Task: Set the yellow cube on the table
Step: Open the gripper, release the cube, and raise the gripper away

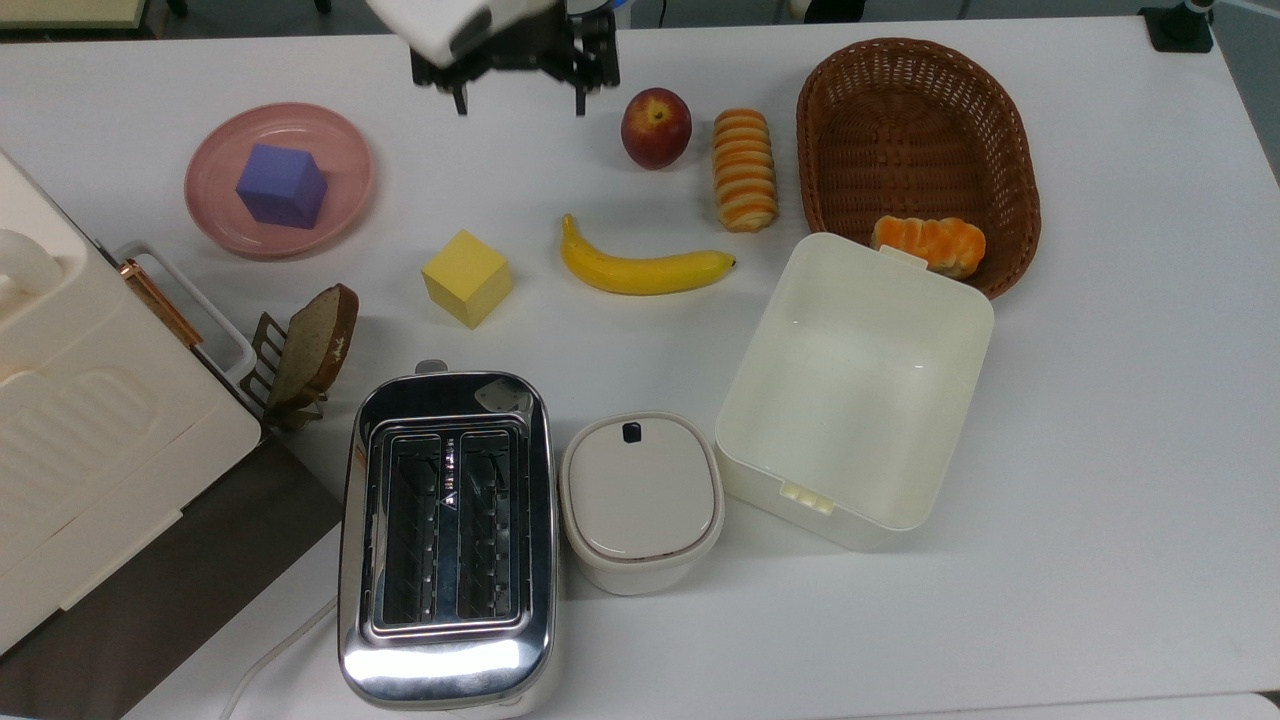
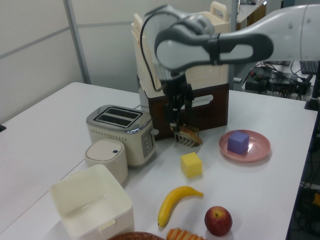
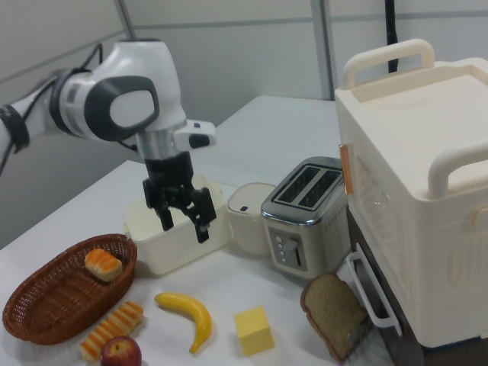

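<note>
Pale grey panelled walls [image 2: 35, 45] rise behind the scene, split by thin seams. At three o'clock in the left view, a cluttered desk [image 2: 280, 85] holds dark cables.

Lab or office room: white table [image 1: 1100, 420], grey partition walls [image 2: 40, 55], cabled equipment [image 2: 280, 82] behind; kitchen props staged — toaster [image 1: 447, 540], bread basket [image 1: 915, 130].

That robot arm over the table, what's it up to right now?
The arm's gripper hangs open in the air, holding nothing. The yellow cube sits by itself on the white table, between the pink plate with a purple cube and the banana. The job of putting the yellow cube on the table looks done.
</note>
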Tool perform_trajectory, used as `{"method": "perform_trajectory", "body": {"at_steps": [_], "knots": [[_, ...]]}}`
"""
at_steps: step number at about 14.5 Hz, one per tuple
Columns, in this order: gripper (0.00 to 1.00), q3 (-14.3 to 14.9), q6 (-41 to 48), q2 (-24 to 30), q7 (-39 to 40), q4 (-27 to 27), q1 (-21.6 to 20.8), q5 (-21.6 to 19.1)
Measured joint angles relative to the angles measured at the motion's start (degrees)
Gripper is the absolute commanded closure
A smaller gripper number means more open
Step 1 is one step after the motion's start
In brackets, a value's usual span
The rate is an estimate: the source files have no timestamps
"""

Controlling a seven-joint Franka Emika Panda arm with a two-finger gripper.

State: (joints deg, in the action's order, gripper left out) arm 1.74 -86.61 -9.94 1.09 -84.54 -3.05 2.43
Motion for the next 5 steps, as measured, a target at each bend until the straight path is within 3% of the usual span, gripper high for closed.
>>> {"method": "perform_trajectory", "body": {"at_steps": [5], "knots": [[0.00,0.5,0.1,4.4,-1.6,0.7,3.4,-5.8]]}}
